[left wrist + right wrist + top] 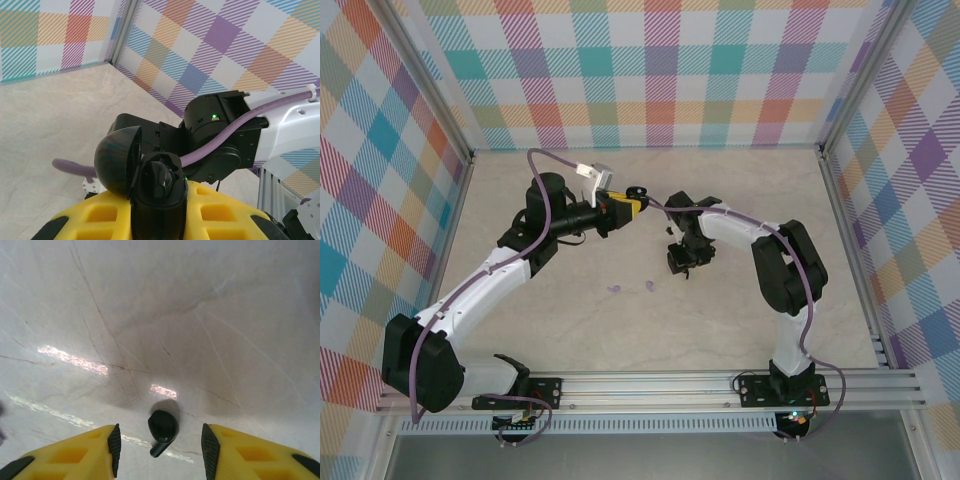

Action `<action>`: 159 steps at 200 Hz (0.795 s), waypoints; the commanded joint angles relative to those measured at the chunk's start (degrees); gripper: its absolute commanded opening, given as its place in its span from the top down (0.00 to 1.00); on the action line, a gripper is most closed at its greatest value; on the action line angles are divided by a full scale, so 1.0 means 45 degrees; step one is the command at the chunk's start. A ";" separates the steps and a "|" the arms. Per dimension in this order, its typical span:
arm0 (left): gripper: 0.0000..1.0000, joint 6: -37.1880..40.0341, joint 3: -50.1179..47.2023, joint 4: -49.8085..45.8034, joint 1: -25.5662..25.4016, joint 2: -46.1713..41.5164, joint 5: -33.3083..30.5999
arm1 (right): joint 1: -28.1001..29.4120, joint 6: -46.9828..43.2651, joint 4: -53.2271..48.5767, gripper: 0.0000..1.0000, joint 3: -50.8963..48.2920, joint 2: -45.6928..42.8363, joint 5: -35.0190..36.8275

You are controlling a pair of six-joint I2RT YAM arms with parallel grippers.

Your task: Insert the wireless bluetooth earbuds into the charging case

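My left gripper (159, 222) is shut on the black charging case (159, 205), held up off the table. The case's rounded lid (117, 161) is swung open to the left. One black earbud (165, 181) sits in the case's well. In the top view the left gripper (628, 205) is at the table's middle back, facing the right gripper (682, 262). The right gripper (162, 449) is open, its jaws on either side of a second black earbud (163, 429) that lies on the table, touching neither pad. Two lilac earbuds (615, 289) (649, 288) lie on the table in front of both grippers.
The right arm's black wrist and purple cable (220, 135) sit close behind the held case. Checked walls (650, 70) close in the back and both sides of the marble table (620, 330). A metal rail (670, 385) runs along the near edge.
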 commanded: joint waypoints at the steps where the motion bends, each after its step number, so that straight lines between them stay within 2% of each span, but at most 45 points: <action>1: 0.91 0.0006 -0.0036 0.0299 0.0069 -0.0372 0.0035 | -0.0012 0.1589 -0.0734 0.52 0.0282 0.0066 0.0010; 28: 0.92 0.0046 -0.0069 0.0275 0.0084 -0.0374 0.0034 | -0.0007 0.2302 -0.0727 0.54 0.0135 0.0076 0.0052; 59: 0.92 0.0065 -0.0070 0.0292 0.0069 -0.0339 0.0034 | 0.0013 0.2616 -0.0637 0.63 0.0181 0.0275 -0.0145; 159: 0.92 0.0113 -0.0019 0.0242 0.0081 -0.0301 0.0074 | 0.0100 0.2792 -0.0832 0.66 0.0637 0.0905 -0.0015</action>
